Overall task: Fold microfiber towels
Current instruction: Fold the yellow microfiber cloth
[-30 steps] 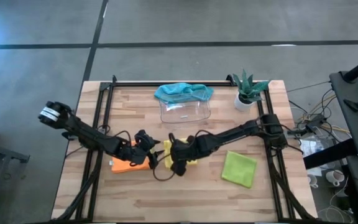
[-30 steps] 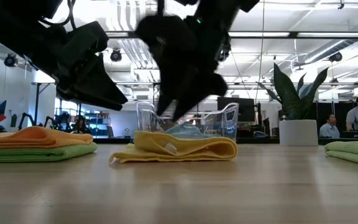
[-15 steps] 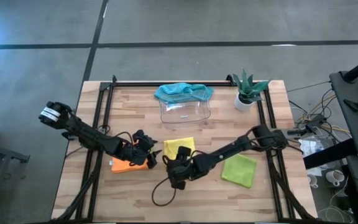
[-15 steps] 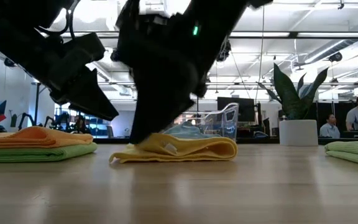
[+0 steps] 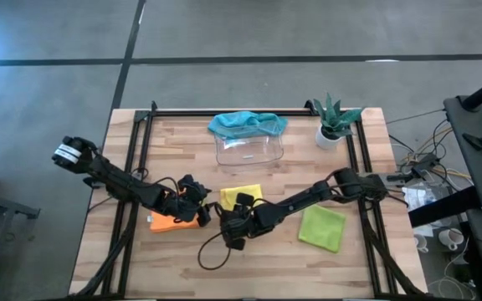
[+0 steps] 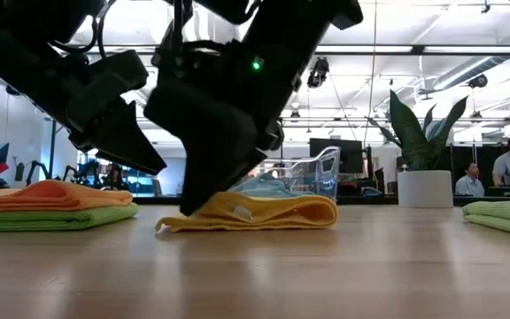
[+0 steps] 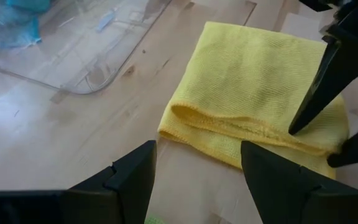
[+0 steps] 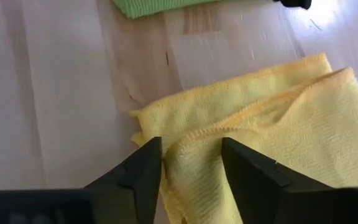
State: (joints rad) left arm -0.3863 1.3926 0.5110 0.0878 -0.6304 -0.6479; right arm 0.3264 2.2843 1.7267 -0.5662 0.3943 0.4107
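A folded yellow towel (image 5: 253,193) lies flat on the table's middle. My right gripper (image 5: 237,209) is open at its near left corner (image 8: 138,118), slanting down, with the towel's layered edge (image 8: 191,140) between its fingers. My left gripper (image 5: 201,211) hangs open above a folded orange towel (image 5: 164,222), which lies on a lime green one (image 6: 51,217). It faces the yellow towel (image 7: 253,81) and holds nothing. Another folded lime green towel (image 5: 322,227) lies at the right. A teal towel (image 5: 245,123) is draped over the tray's far rim. My right gripper comes at the yellow towel slanting down from the table's near side. One fingertip (image 7: 293,127) meets the towel's top layer close to its layered near edge (image 7: 266,132); the other finger (image 7: 347,152) stands past the corner, and I cannot tell whether it touches. The towel lies flat.
A clear plastic tray (image 5: 249,150) stands at the far middle, and a small potted plant (image 5: 333,124) at the far right. Black frame rails (image 5: 136,159) run along the table's left and right sides. Bare wood lies along the near edge.
My right gripper has come off the top of the yellow towel, gone toward the table's near edge and down, and rolled at the wrist. It now stands at the towel's near left corner. The towel has kept its place and shape.
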